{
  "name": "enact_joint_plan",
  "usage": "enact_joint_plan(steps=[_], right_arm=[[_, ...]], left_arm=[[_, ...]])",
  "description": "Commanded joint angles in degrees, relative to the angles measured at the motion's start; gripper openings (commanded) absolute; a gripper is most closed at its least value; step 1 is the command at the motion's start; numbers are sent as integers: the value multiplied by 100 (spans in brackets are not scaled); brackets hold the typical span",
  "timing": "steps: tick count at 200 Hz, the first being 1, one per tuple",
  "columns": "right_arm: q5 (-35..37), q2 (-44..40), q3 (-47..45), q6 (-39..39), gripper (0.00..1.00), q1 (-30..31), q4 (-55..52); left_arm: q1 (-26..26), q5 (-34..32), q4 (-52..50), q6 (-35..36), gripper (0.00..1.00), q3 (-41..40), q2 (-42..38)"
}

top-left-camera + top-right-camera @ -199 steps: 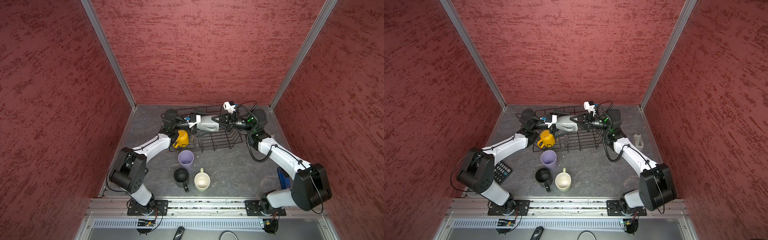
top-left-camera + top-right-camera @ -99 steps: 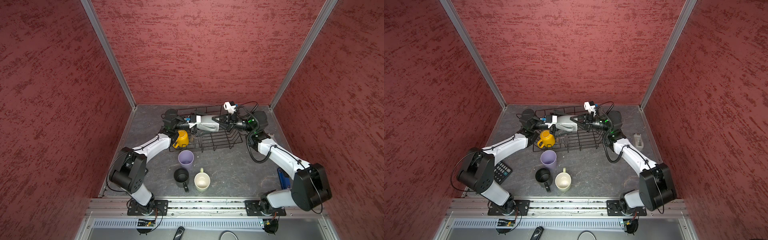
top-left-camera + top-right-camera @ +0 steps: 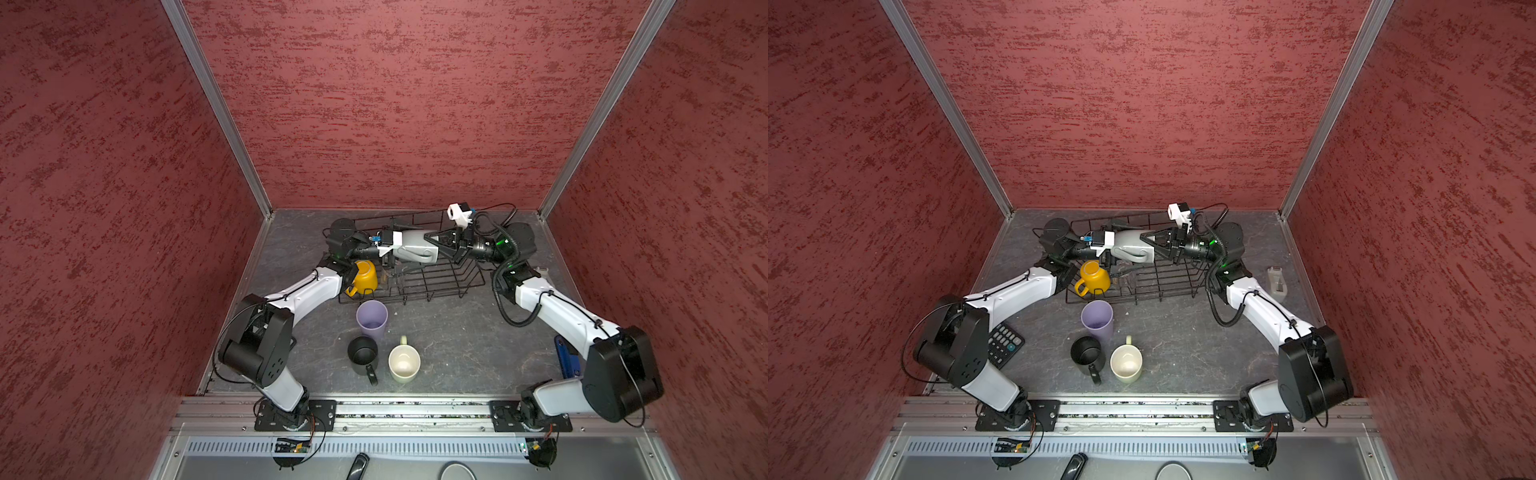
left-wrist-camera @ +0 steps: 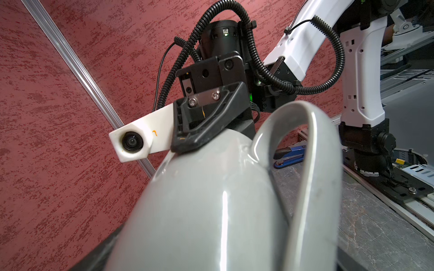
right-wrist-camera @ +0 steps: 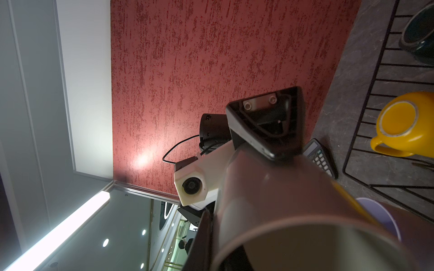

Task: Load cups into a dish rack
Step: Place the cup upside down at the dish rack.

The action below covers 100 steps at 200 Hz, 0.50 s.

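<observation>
Top views: grey mug (image 3: 415, 249) hasn't moved, hangs above rack (image 3: 436, 291) — right gripper (image 3: 432, 246) pinches rim, left gripper (image 3: 392, 249) spread round base, grip unclear — handover stalled.

Item: stereo head, two eyes side by side, high above and behind my jaws, facing down; both top views share the whole table (image 3: 436, 332).
Item: left wrist camera (image 5: 191, 186), close to the grey mug (image 4: 199, 199) between my jaws, facing the right wrist camera (image 4: 130, 140).
Item: right wrist camera, equally close, facing back; mug shared.
</observation>
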Motion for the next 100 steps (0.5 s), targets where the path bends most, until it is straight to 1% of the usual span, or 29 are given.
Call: enact_joint_plan(steps=[1,44,67,100], right_arm=[[142,-13,-51,152,0,111,424],[165,13,-114,186,0,109,518],[169,15,-118,195,0,103,534],[198,17,-170,246,0,109,592]], left_arm=[[-127,171,256,-120,98,56,-9],[-125,211,323,-238,96,39,-49],[-126,239,437,-381,94,56,-29],[-135,234,469,-404,89,65,-37]])
